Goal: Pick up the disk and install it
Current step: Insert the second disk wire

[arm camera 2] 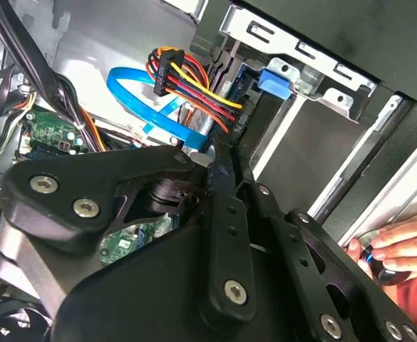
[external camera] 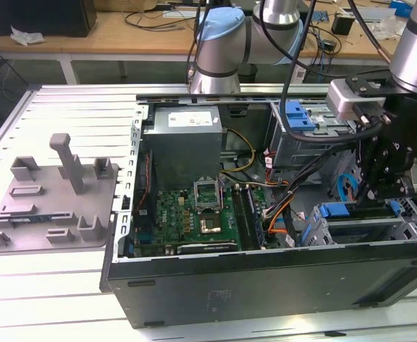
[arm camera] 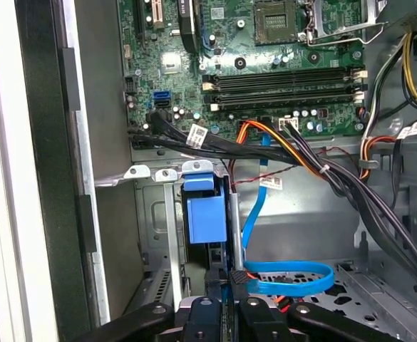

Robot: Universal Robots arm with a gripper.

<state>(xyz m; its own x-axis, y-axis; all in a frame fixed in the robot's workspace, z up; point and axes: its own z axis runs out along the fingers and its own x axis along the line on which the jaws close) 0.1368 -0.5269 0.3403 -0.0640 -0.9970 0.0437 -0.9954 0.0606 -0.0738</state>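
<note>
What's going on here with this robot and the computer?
A robot arm has its gripper lowered into the open computer case, at the drive cage on the exterior view's right. In the first wrist view, a blue carrier stands in the cage slot right in front of the gripper; whether it is gripped isn't clear. A person's hand is away from the case.

Green motherboard (arm camera: 265, 64), blue cable (arm camera: 294, 278)

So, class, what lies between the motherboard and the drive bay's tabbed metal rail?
A bundle of black cables crosses between the motherboard and the tabbed metal rail, seen in the first wrist view.
</note>
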